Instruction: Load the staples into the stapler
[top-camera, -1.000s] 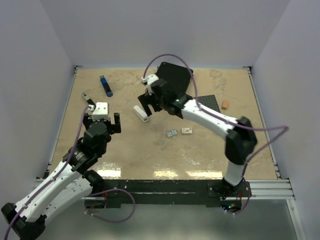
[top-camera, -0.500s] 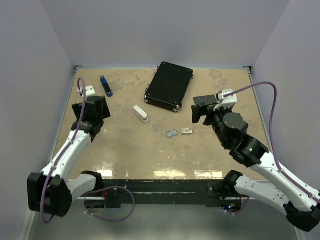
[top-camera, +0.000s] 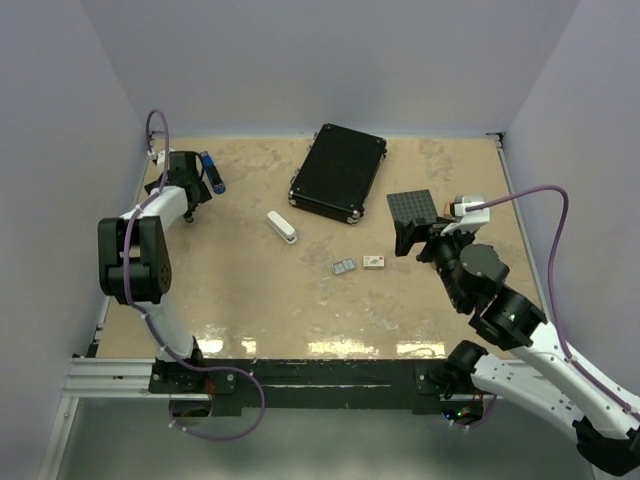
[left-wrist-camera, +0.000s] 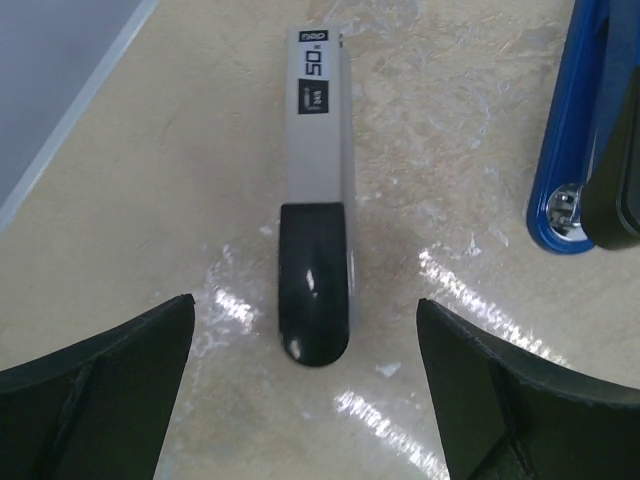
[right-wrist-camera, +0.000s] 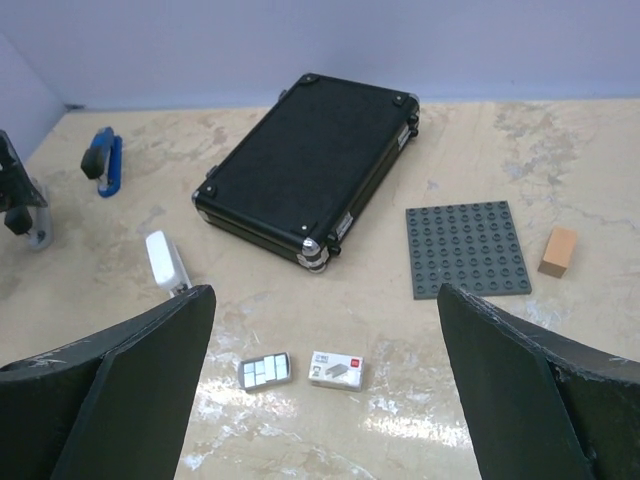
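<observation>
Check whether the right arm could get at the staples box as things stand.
Probably yes. The right claw is open and faces the staples box, which lies flat on bare tabletop, apart from the small grey piece beside it. Nothing lies between them.

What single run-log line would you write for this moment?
left pincer: open, facing grey stapler | right pincer: open, empty | staples: on table, untouched

From my left wrist I read "50" in black on a pale label atop the grey stapler (left-wrist-camera: 315, 200), at the end away from its black tip (the finer print beside it escapes me). The staples (right-wrist-camera: 336, 369), well apart from that stapler, bear red marks too small to read.
</observation>
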